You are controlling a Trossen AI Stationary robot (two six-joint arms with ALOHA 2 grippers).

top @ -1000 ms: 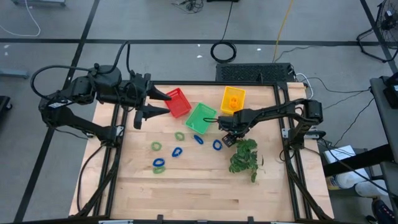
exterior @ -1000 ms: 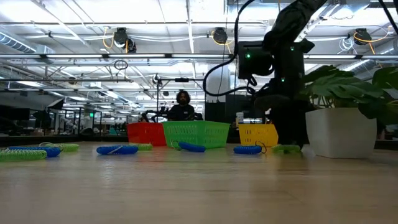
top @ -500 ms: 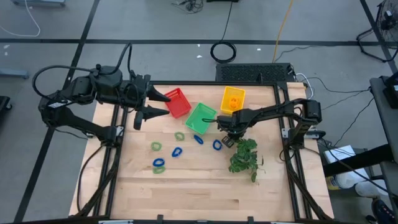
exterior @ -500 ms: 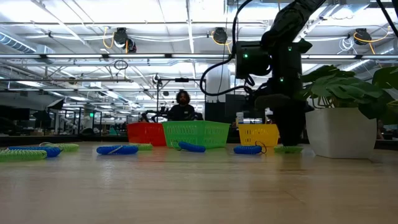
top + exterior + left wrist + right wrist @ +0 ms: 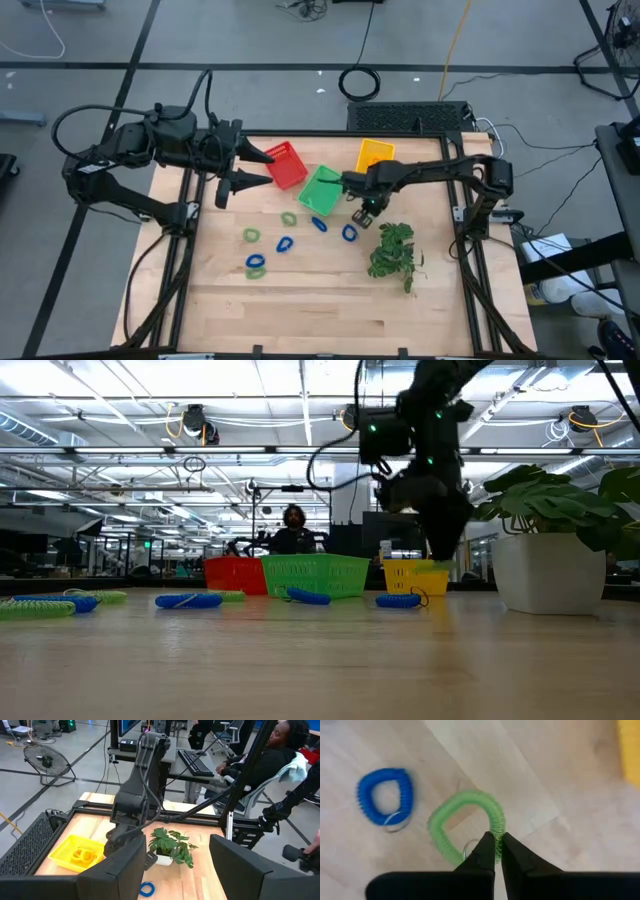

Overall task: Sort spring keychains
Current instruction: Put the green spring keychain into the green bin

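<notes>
green spring keychain (image 5: 470,820) looks light and springy, a soft plastic coil that flexes and could slip, so a pinch across one side of the loop seems the best hold. right gripper (image 5: 496,849) is pinched tight on that coil and holds it above the wood table (image 5: 300,300), between the green basket (image 5: 323,188) and the plant sprig (image 5: 393,250), a blue keychain (image 5: 384,796) lying below it. left gripper (image 5: 262,167) hangs part open and empty beside the red basket (image 5: 286,164).

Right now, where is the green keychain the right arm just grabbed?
The green keychain hangs pinched in the right tool, lifted above the table between the green basket and the plant sprig.
</notes>
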